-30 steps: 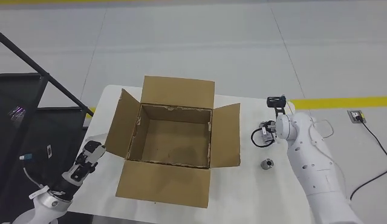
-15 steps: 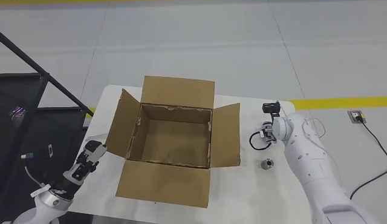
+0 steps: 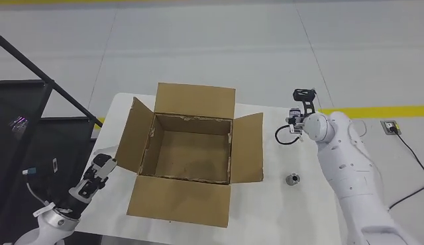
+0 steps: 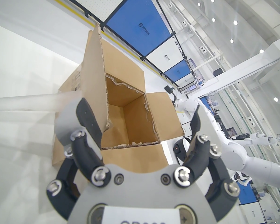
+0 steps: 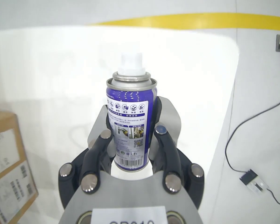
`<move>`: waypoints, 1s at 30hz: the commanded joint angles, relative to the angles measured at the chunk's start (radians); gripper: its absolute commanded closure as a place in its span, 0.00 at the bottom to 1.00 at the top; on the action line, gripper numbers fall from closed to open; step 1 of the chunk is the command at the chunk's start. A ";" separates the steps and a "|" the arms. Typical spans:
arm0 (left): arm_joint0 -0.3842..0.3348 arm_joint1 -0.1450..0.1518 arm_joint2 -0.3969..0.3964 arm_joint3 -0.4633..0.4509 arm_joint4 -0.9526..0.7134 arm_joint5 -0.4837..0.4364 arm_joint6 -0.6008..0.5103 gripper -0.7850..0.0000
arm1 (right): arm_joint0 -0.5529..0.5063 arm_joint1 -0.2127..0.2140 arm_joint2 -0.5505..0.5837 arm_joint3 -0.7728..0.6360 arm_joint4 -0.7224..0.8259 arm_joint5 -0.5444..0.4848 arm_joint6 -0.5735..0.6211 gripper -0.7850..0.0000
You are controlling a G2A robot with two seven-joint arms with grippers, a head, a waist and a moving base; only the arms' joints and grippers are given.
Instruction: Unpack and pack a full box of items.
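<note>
Brown corrugated cardboard box (image 3: 180, 202) sits in the middle of the top view on the white table (image 3: 265, 212), all four flaps folded outward. Its floor is bare as far as that view shows, so nothing is packed in it at this moment. The blue-and-purple metal spray can with a white nozzle (image 5: 128, 108) is outside the box. It is held over the table at the right of the top view, well apart from the box's right flap. The right gripper (image 5: 131, 115) has its jaws clamped on the can's lower body, and the nozzle points away from the wrist. A small grey round object (image 3: 291, 179) stands on the table at the lower right of the top view, just beside the right flap; it is too small to identify. The left gripper (image 4: 140, 110) sits at the lower left of the top view, close to the box's left flap, with its jaws apart and nothing between them. Judging from the bare box and the two items outside it, the packing looks not yet begun. Whether the can is on its way out or back in cannot be told. All of the packing appears to be left to do.
</note>
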 commanded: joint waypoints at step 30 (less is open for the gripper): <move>0.112 -0.008 -0.137 0.069 -0.119 -0.089 0.081 0.00 | -0.002 -0.128 -0.621 -0.379 0.227 0.082 0.104 1.00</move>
